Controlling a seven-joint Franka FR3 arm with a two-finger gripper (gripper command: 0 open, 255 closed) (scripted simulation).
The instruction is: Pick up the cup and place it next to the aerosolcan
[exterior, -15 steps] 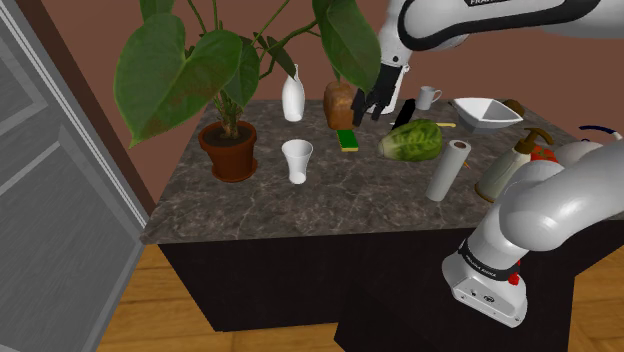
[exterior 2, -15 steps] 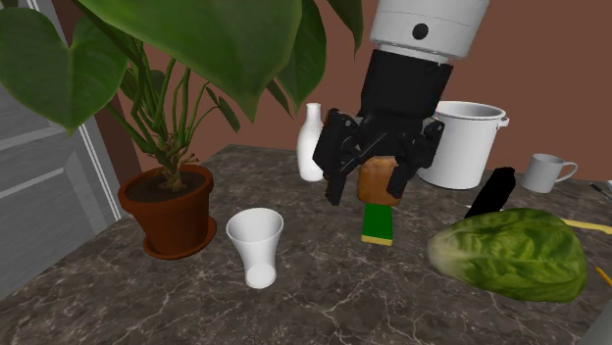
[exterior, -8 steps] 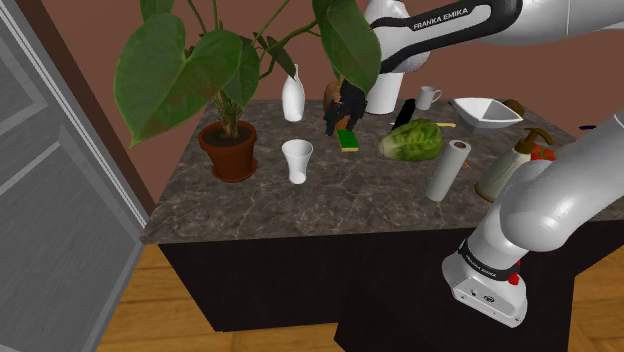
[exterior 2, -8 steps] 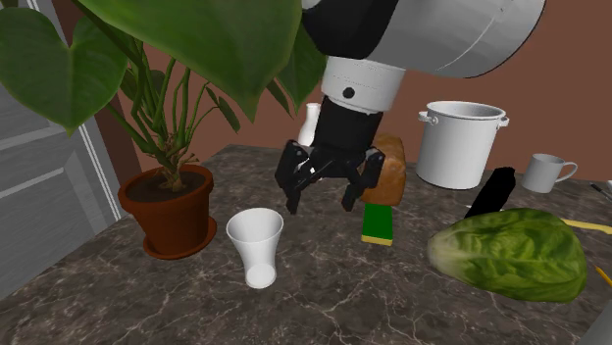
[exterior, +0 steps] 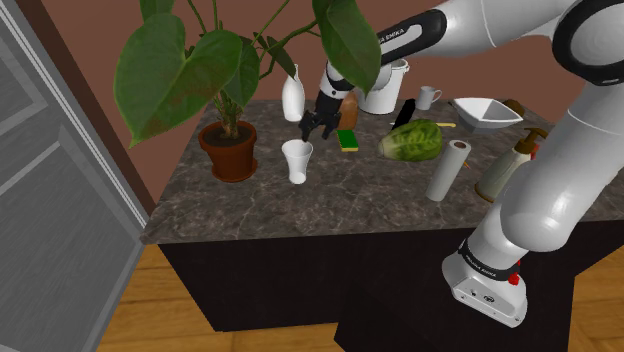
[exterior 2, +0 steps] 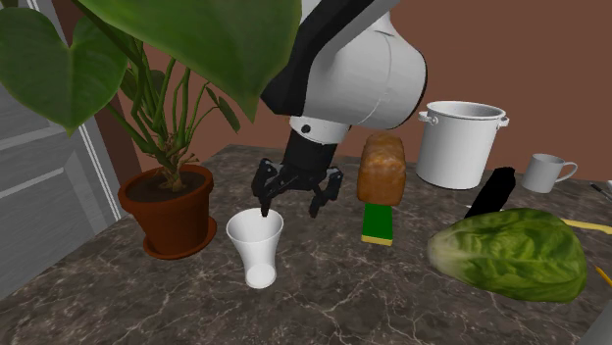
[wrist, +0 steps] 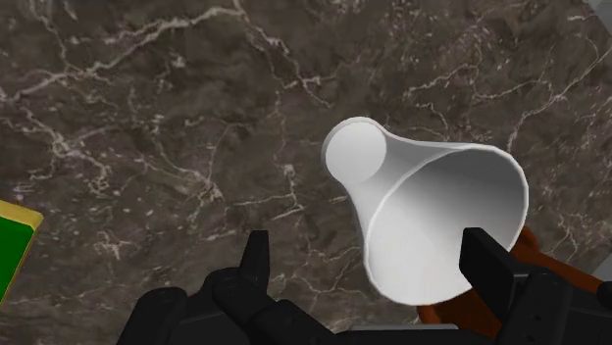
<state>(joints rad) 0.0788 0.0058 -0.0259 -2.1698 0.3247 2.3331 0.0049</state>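
Observation:
A white flared cup [exterior: 297,160] [exterior 2: 256,245] stands upright on the dark marble counter [exterior: 330,205], in front of the potted plant. My black gripper [exterior: 312,128] [exterior 2: 291,209] hangs open just above its rim, touching nothing. Through the wrist camera I look down into the cup [wrist: 432,216]. It lies between the spread fingers of the gripper [wrist: 373,260], closer to one of them. A slim black can [exterior: 404,112] [exterior 2: 490,193] leans at the back, past the lettuce.
A potted plant [exterior: 229,150] with big leaves stands close beside the cup. A white vase [exterior: 292,98], a bread loaf [exterior 2: 382,169] and a green block [exterior 2: 377,223] are behind it. Lettuce [exterior: 412,140], a white pot [exterior 2: 459,142], a mug [exterior 2: 544,172], a bowl [exterior: 485,113] and a paper roll [exterior: 448,170] crowd the shoulder view's right.
The gripper has swung from in front of the bread loaf toward the shoulder view's left and down, ending over the cup. It stayed open. The cup has not moved.

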